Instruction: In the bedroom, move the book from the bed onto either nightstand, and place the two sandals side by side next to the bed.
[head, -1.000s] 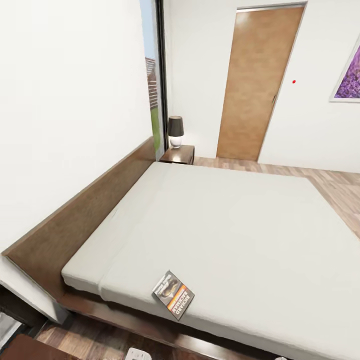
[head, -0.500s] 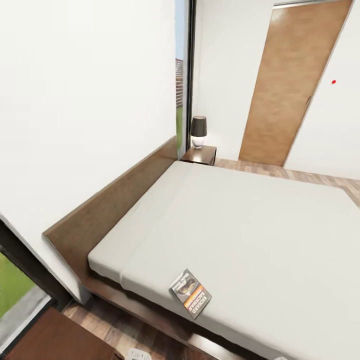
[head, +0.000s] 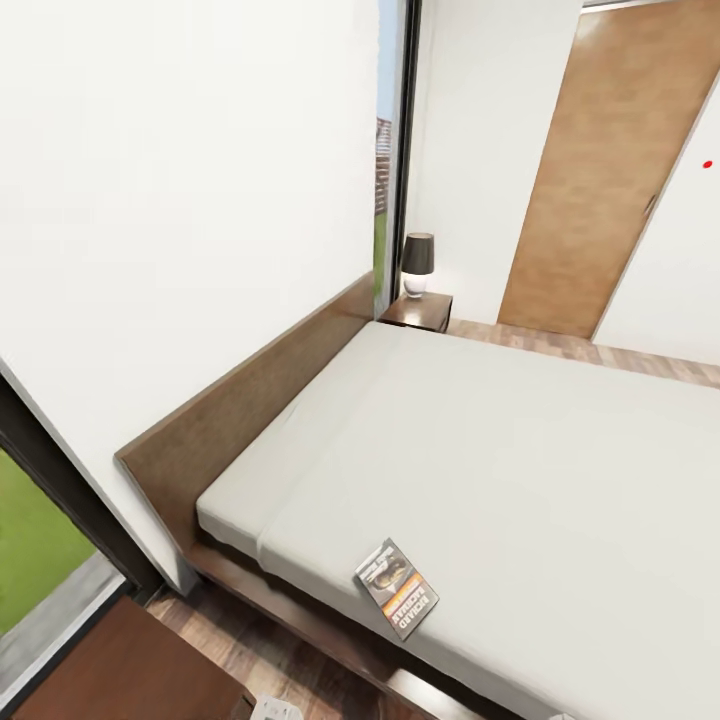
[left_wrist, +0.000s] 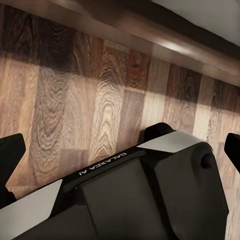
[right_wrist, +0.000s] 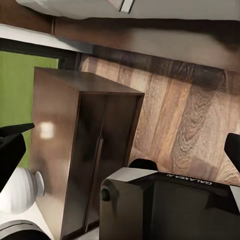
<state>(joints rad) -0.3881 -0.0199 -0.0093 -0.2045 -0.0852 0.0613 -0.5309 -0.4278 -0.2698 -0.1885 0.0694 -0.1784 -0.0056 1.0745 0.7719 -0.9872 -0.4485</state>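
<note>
Head view: the small dark grey paperback book with an orange band (head: 397, 588) is seen lying flat near the close edge of the large whitish-grey mattress bed with a dark wooden frame (head: 520, 440). A reddish-brown wooden nightstand (head: 418, 311) carrying a dark-shaded lamp (head: 417, 263) is seen at the far end of the headboard; another nightstand (right_wrist: 80, 150) is seen through the right wrist camera, just beyond the spread fingers of the right gripper (right_wrist: 125, 150), which hold nothing. The left gripper (left_wrist: 122, 150) is likewise held wide and empty, with bare plank floor (left_wrist: 100, 100) and the bed frame ahead of its fingers. Both sets of fingers are well below the book. A thin book lying flat could be pushed along the mattress or off its edge if approached too low
</note>
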